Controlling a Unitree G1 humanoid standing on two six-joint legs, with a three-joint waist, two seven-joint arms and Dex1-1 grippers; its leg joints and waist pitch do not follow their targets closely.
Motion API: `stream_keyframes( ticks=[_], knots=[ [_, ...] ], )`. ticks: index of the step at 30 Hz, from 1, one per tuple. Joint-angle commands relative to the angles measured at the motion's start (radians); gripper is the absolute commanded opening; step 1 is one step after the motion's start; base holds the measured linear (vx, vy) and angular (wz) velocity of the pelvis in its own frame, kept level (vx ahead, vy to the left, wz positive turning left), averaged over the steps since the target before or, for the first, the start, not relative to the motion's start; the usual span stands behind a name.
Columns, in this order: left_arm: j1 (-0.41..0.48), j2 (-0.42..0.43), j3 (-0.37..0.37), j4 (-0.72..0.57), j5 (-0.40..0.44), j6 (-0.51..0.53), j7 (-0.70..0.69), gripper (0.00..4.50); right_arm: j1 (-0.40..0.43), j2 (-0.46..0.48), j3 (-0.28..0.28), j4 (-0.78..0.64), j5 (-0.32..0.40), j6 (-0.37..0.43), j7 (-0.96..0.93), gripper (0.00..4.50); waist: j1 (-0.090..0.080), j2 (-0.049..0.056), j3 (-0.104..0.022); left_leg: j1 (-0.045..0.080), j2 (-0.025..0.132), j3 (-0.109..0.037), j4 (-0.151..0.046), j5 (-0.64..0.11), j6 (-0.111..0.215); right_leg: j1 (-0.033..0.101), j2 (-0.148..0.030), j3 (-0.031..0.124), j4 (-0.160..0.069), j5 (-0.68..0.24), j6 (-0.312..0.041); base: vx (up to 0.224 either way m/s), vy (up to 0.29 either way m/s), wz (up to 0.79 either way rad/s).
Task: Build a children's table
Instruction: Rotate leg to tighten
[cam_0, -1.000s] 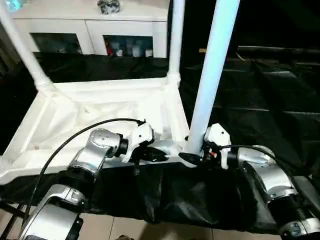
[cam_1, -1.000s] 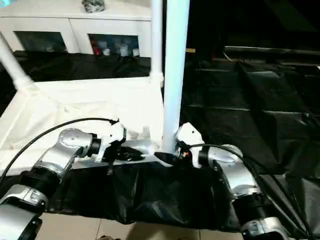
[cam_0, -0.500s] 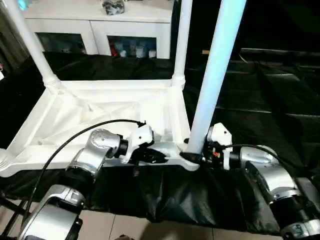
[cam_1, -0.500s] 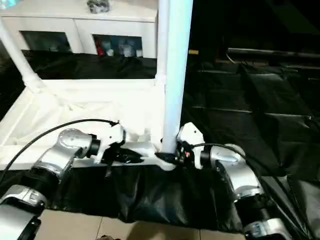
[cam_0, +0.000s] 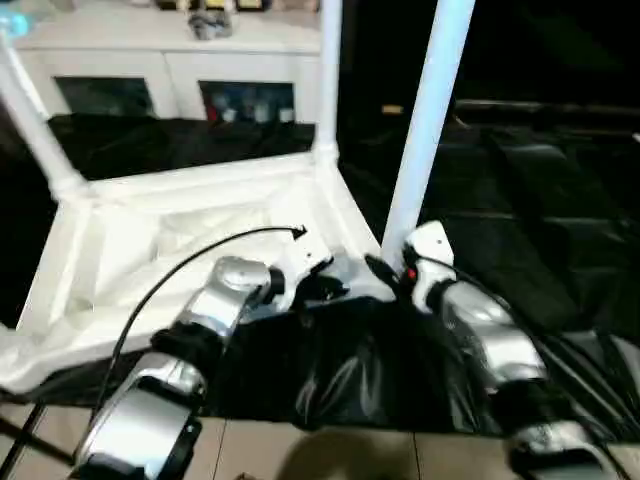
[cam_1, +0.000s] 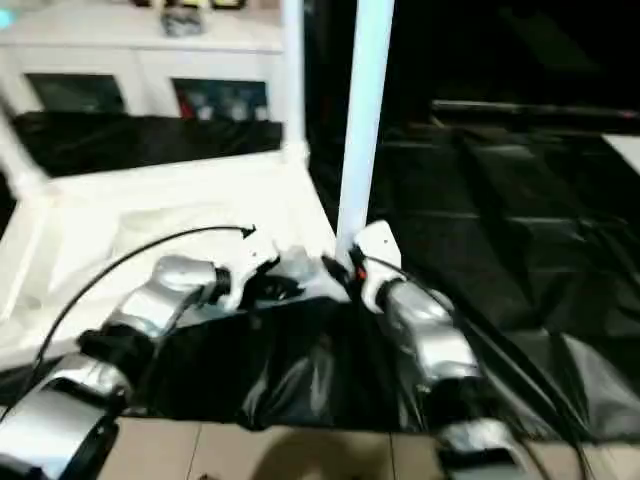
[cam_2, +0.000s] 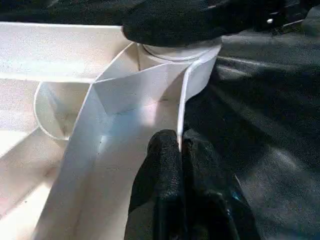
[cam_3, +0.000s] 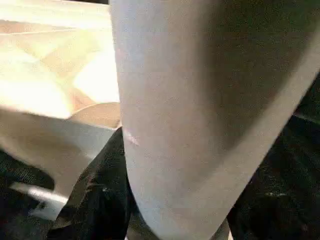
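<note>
Upside down on black sheeting, the children's table is lying with legs pointing up. Right gripper is clasping the near leg low by its socket; left gripper, fingers together, is pinching the rim. Likely light, stiff, slippery plastic.

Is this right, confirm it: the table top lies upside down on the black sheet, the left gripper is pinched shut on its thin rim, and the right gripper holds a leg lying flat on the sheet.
Not quite. The leg in the right gripper stands upright at the near corner socket of the table top, as the left eye view shows. The rest holds: top upside down on the black sheet, left gripper pinched shut on its thin rim.
</note>
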Motion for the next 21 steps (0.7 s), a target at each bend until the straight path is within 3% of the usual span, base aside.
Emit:
stream_keyframes(
  ticks=[1, 2, 4, 5, 6, 9, 10, 13, 14, 15, 17, 19, 20, 21],
  knots=[
    [-0.074, -0.029, 0.041, -0.005, 0.002, -0.027, 0.165, 0.0, 0.035, 0.078, 0.116, 0.037, -0.024, 0.002, 0.06, 1.97, -0.018, 0.003, -0.045, 0.036, 0.026, -0.024, -0.087, -0.632, -0.003, 0.019, -0.042, -0.002, -0.087, -0.589, -0.087, 0.0, 0.0, 0.0],
    [-0.075, -0.024, 0.035, 0.001, 0.007, -0.044, 0.148, 0.0, 0.041, 0.084, 0.093, 0.026, 0.016, 0.008, 0.094, 2.32, -0.019, -0.001, -0.045, 0.038, 0.023, -0.021, -0.085, -0.633, 0.001, 0.015, -0.043, 0.0, -0.09, -0.592, -0.089, 0.0, 0.0, 0.0],
    [-0.072, -0.017, 0.029, 0.001, 0.009, -0.066, 0.127, 0.0, 0.045, 0.081, 0.079, 0.019, 0.037, 0.018, 0.109, 2.53, -0.019, -0.003, -0.044, 0.042, 0.018, -0.017, -0.079, -0.614, 0.01, 0.009, -0.049, 0.002, -0.094, -0.615, -0.093, 0.0, 0.0, 0.0],
    [-0.072, -0.015, 0.029, 0.001, 0.009, -0.064, 0.125, 0.0, 0.047, 0.077, 0.079, 0.015, 0.038, 0.02, 0.114, 2.69, -0.02, -0.003, -0.046, 0.033, 0.019, -0.019, -0.081, -0.595, 0.013, 0.017, -0.052, 0.002, -0.09, -0.613, -0.091, 0.0, 0.0, 0.0],
    [-0.069, -0.01, 0.028, 0.002, 0.006, -0.077, 0.11, 0.0, 0.055, 0.063, 0.083, 0.0, 0.032, 0.021, 0.124, 2.76, -0.023, 0.001, -0.045, 0.026, 0.021, -0.021, -0.085, -0.598, 0.013, 0.02, -0.052, 0.002, -0.086, -0.608, -0.09, 0.0, 0.0, 0.0],
    [-0.065, -0.002, 0.026, 0.009, 0.004, -0.095, 0.088, 0.0, 0.08, 0.014, 0.112, -0.042, -0.003, -0.007, 0.15, 2.87, -0.028, -0.001, -0.046, 0.024, 0.023, -0.022, -0.088, -0.6, 0.011, 0.02, -0.053, 0.005, -0.083, -0.595, -0.094, 0.0, 0.0, 0.0],
    [-0.063, 0.001, 0.026, 0.01, 0.003, -0.098, 0.08, 0.0, 0.089, -0.002, 0.116, -0.057, -0.008, -0.014, 0.159, 2.87, -0.025, -0.003, -0.047, 0.028, 0.022, -0.018, -0.085, -0.598, 0.014, 0.015, -0.053, 0.008, -0.085, -0.592, -0.098, 0.0, 0.0, 0.0],
    [-0.051, 0.012, 0.033, 0.009, 0.0, -0.111, 0.061, 0.0, 0.153, -0.094, 0.107, -0.192, 0.036, -0.008, 0.254, 2.87, -0.019, -0.009, -0.047, 0.021, 0.022, -0.014, -0.085, -0.555, 0.034, 0.022, -0.053, 0.013, -0.082, -0.583, -0.101, 0.0, 0.0, 0.0],
    [-0.049, 0.014, 0.033, 0.009, 0.0, -0.114, 0.058, 0.0, 0.162, -0.107, 0.105, -0.211, 0.043, -0.007, 0.266, 2.87, -0.012, -0.013, -0.049, 0.026, 0.022, -0.008, -0.081, -0.534, 0.045, 0.015, -0.054, 0.02, -0.081, -0.567, -0.112, 0.0, 0.0, 0.0],
    [-0.047, 0.016, 0.033, 0.007, -0.001, -0.115, 0.055, 0.0, 0.171, -0.116, 0.102, -0.228, 0.049, -0.007, 0.275, 2.87, -0.014, -0.014, -0.051, 0.014, 0.023, -0.008, -0.081, -0.501, 0.051, 0.023, -0.056, 0.022, -0.073, -0.537, -0.13, 0.0, 0.0, 0.0],
    [-0.036, 0.025, 0.037, -0.002, -0.008, -0.123, 0.033, 0.0, 0.231, -0.185, 0.081, -0.344, 0.097, 0.015, 0.357, 2.87, -0.017, -0.017, -0.056, -0.01, 0.027, -0.011, -0.087, -0.437, 0.064, 0.043, -0.056, 0.023, -0.058, -0.469, -0.134, 0.0, 0.0, 0.0],
    [-0.028, 0.03, 0.037, -0.009, -0.012, -0.139, 0.024, 0.0, 0.26, -0.216, 0.07, -0.397, 0.122, 0.038, 0.394, 2.87, -0.006, -0.019, -0.064, 0.0, 0.03, -0.002, -0.078, -0.382, 0.081, 0.031, -0.058, 0.033, -0.054, -0.381, -0.17, 0.0, 0.0, 0.0],
    [-0.022, 0.033, 0.038, -0.016, -0.017, -0.154, 0.014, 0.0, 0.284, -0.241, 0.064, -0.439, 0.143, 0.058, 0.423, 2.87, -0.002, -0.027, -0.069, -0.008, 0.03, 0.002, -0.073, -0.317, 0.104, 0.04, -0.055, 0.038, -0.04, -0.297, -0.198, 0.052, -0.015, 0.07],
    [-0.01, 0.036, 0.039, -0.032, -0.03, -0.155, -0.011, 0.0, 0.312, -0.27, 0.057, -0.484, 0.169, 0.08, 0.453, 2.87, 0.003, -0.025, -0.069, -0.005, 0.031, 0.006, -0.071, -0.293, 0.117, 0.034, -0.053, 0.041, -0.037, -0.267, -0.208, 0.052, -0.015, 0.07]
  ],
)
